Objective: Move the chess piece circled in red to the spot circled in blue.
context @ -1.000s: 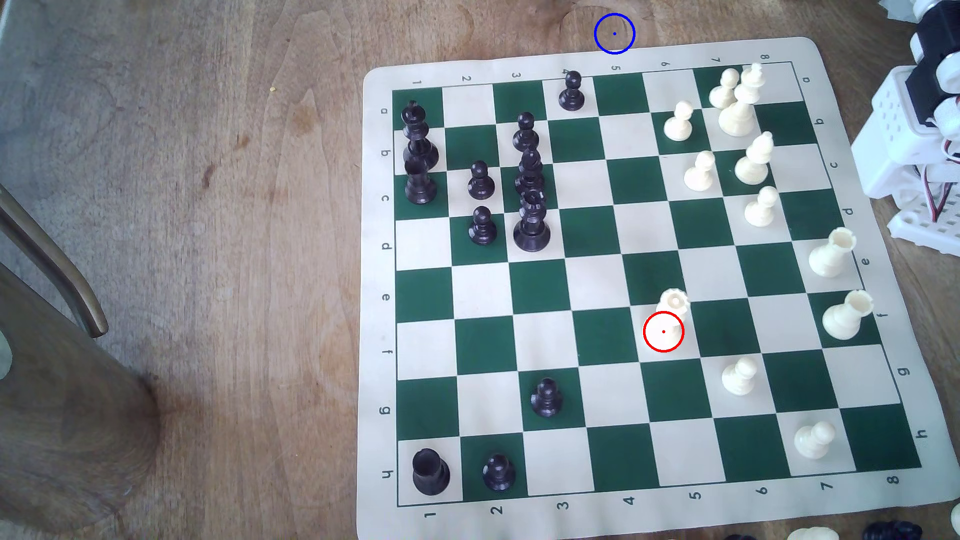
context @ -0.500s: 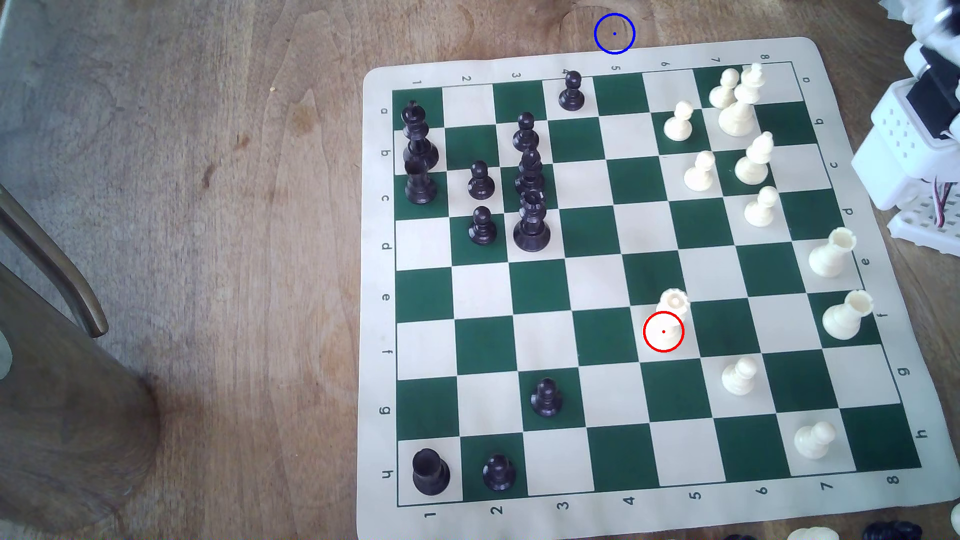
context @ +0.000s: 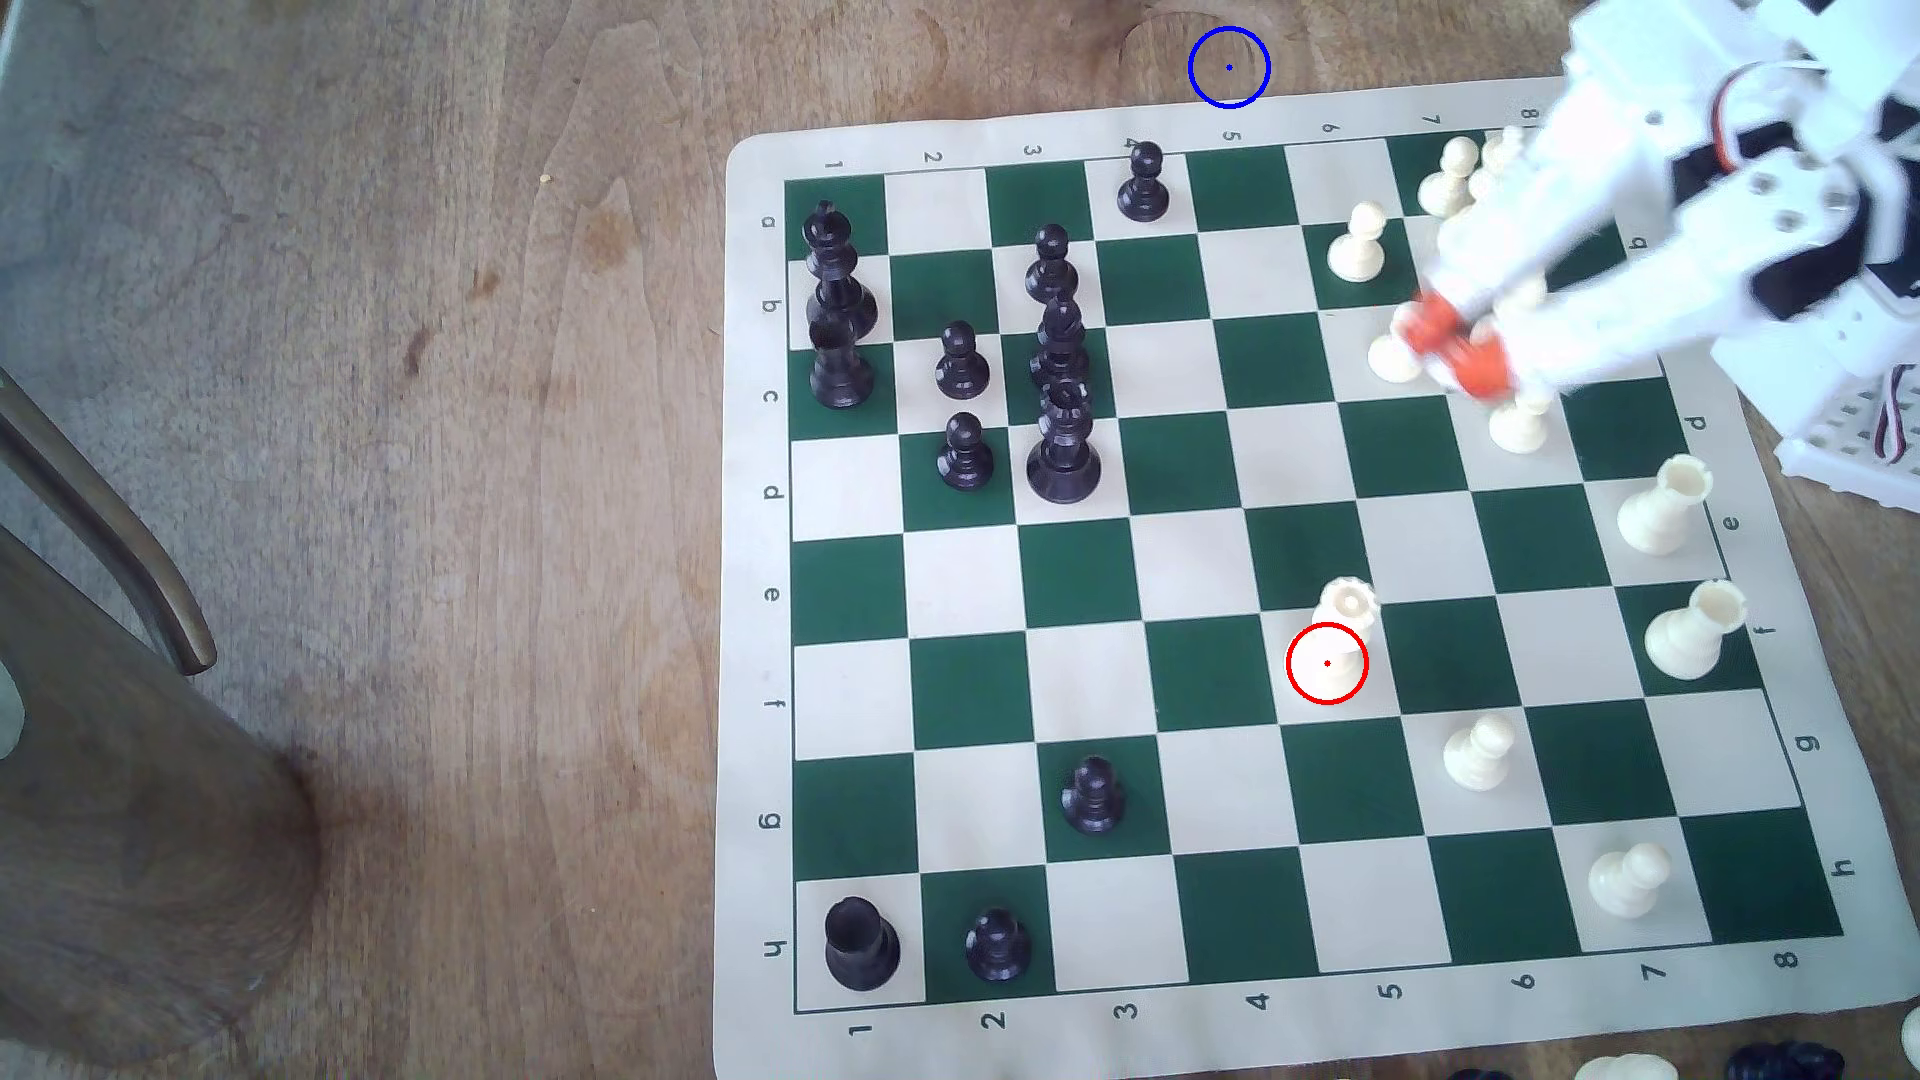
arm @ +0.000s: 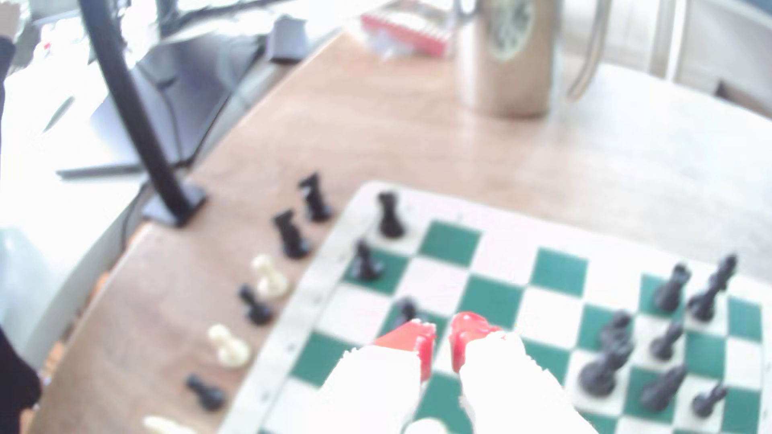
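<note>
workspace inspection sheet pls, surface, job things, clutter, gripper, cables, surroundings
surface: brown wooden table carrying a green and cream chess mat.
job's things: the red-circled cream piece stands upright on the mat, untouched; the blue-circled spot is bare wood just off the mat's edge.
clutter: black pieces clustered toward the exterior view's left, cream pieces toward its right; spare pieces lined up beside the mat.
grippers: gripper with orange tips hovers over the cream pawns, far from the circled piece; a narrow gap shows between the tips, blurred.
cables: red and white wires at the arm's base.
surroundings: metal mug, black stand post.
</note>
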You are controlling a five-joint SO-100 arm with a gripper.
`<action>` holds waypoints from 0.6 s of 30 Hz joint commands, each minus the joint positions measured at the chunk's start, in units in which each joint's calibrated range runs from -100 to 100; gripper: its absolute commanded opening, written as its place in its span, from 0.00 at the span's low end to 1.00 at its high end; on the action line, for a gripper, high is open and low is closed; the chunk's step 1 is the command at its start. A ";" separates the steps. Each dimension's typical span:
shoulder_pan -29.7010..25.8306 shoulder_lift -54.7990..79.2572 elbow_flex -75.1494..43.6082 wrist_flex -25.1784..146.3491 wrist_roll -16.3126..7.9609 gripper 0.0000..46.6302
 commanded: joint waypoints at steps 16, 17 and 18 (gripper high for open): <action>-2.00 44.06 -34.78 22.39 -4.93 0.29; -2.00 45.59 -36.32 22.72 -5.13 0.29; -2.00 46.52 -37.04 22.72 -5.37 0.29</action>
